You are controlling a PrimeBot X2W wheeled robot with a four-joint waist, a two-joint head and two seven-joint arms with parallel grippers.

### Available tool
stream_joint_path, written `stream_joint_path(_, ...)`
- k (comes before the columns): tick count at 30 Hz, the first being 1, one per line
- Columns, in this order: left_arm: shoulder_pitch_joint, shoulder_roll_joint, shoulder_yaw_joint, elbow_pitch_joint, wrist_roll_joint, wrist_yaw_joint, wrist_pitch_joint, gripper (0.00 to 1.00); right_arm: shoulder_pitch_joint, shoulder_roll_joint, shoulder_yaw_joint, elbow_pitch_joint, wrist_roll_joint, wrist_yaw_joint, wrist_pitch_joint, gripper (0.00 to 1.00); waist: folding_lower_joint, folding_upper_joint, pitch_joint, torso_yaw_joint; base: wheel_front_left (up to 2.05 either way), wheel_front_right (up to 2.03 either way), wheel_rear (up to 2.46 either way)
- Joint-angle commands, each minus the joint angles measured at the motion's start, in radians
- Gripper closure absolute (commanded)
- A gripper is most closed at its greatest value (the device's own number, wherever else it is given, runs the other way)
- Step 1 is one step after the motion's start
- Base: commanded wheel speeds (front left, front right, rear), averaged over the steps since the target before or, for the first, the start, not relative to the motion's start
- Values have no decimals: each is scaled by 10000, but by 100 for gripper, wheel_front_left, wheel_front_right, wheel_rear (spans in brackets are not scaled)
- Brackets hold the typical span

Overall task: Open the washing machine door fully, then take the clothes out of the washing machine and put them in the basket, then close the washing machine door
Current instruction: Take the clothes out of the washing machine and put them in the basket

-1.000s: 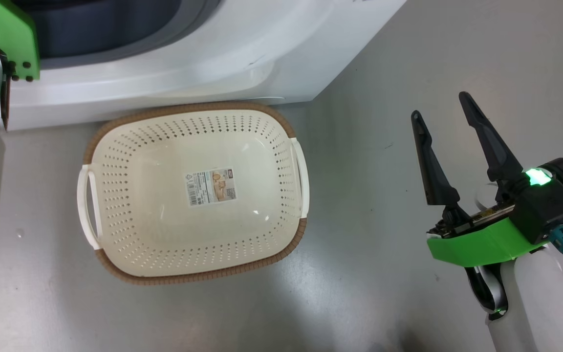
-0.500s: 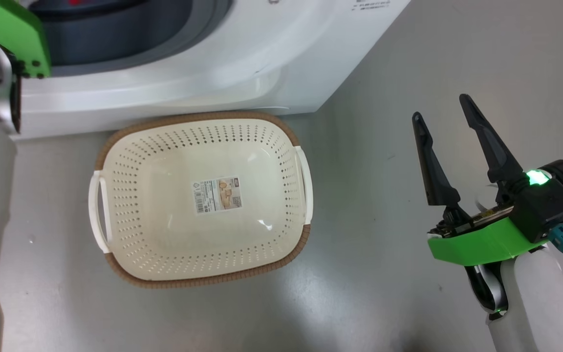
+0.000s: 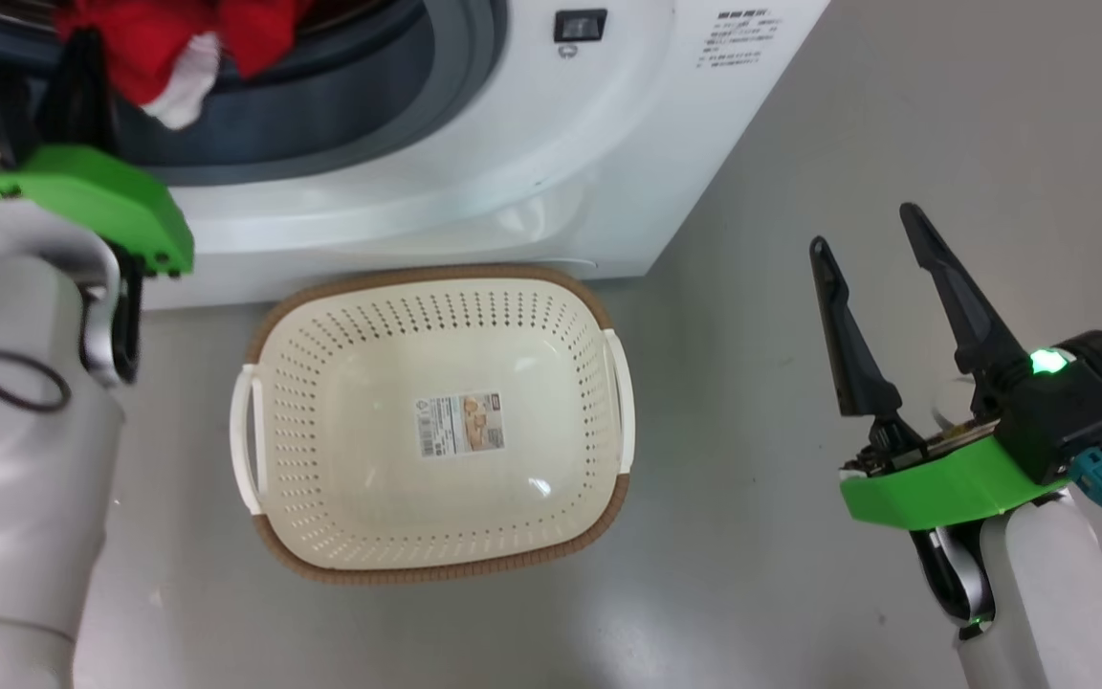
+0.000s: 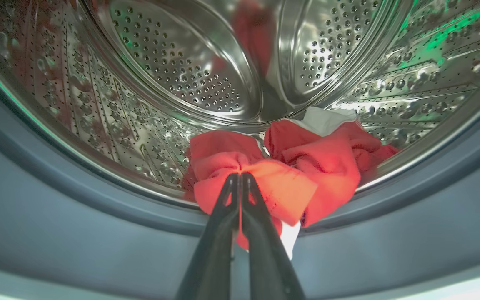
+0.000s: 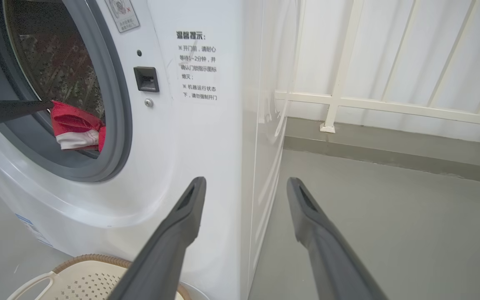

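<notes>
The washing machine (image 3: pixel 474 124) stands with its mouth open; its door is out of view. Red clothes (image 4: pixel 323 158) with white trim lie at the lip of the steel drum (image 4: pixel 181 62), hanging over the grey rubber ring (image 4: pixel 56 216). My left gripper (image 4: pixel 240 176) is shut on a fold of the clothes (image 3: pixel 159 43); in the head view it (image 3: pixel 82 57) reaches into the mouth. The cream basket (image 3: pixel 321 383) sits on the floor right in front of the machine, with nothing in it but its label. My right gripper (image 3: pixel 862 228) hangs open to the right of the basket, holding nothing.
In the right wrist view my open right gripper (image 5: pixel 244 181) points at the machine's front right corner (image 5: pixel 240 137), with the basket's rim (image 5: pixel 81 260) below. A white railing (image 5: pixel 340 100) and wall lie beyond. Grey floor (image 3: pixel 761 536) spreads between basket and right arm.
The head camera has tilted up, bringing the drum mouth and the red clothes into sight. My left wrist has drawn back from the machine. The right gripper has risen a little.
</notes>
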Motion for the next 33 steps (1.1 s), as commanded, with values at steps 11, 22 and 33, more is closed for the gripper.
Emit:
stream_joint_path(11, 2912, 376, 453, -3092, -278, 273, -260, 100, 769, 7, 189, 16, 139, -9, -61, 0, 0, 0, -1506, 325, 0, 0, 0)
stream_joint_path(22, 5410, 426, 257, -5671, -389, 765, 243, 100, 1250, 7, 178, 165, 190, -9, -61, 0, 0, 0, -2547, 446, 0, 0, 0)
stream_joint_path(33, 6980, 507, 42, -7871, -467, 1198, 956, 100, 1521, 7, 114, 179, 215, -9, -61, 0, 0, 0, -3051, 460, 0, 0, 0)
